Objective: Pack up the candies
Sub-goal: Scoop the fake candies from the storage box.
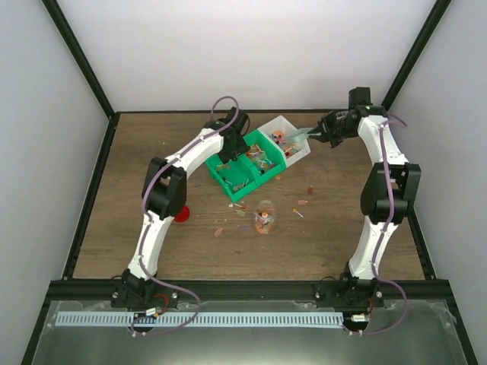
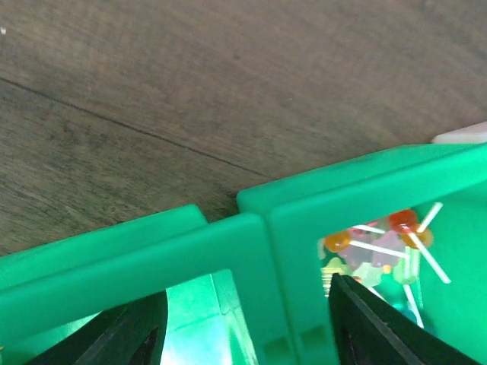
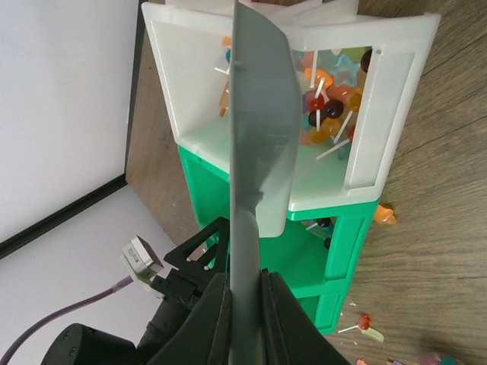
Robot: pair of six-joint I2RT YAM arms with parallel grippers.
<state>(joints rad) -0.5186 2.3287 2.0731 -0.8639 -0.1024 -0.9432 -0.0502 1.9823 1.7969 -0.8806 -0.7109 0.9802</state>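
The candies (image 3: 329, 106) are small lollipops on white sticks, heaped in a white bin (image 3: 388, 99). More candies (image 2: 403, 224) lie in the right green bin (image 2: 365, 190), and loose candies (image 1: 303, 203) are scattered on the table. My right gripper (image 3: 245, 293) is shut on the handle of the pale scoop (image 3: 259, 137). The scoop head (image 1: 298, 134) hangs edge-on over the white bin (image 1: 302, 156). My left gripper (image 2: 247, 304) is open and straddles the joined walls of the two green bins (image 1: 237, 190), one finger in each bin. There is a gap at its left finger (image 2: 133, 334).
A small clear jar (image 1: 264, 217) holding a few candies stands in front of the bins. The round red lid (image 1: 181, 214) lies on the table beside the left arm. The black frame rail runs along the wooden table's edges.
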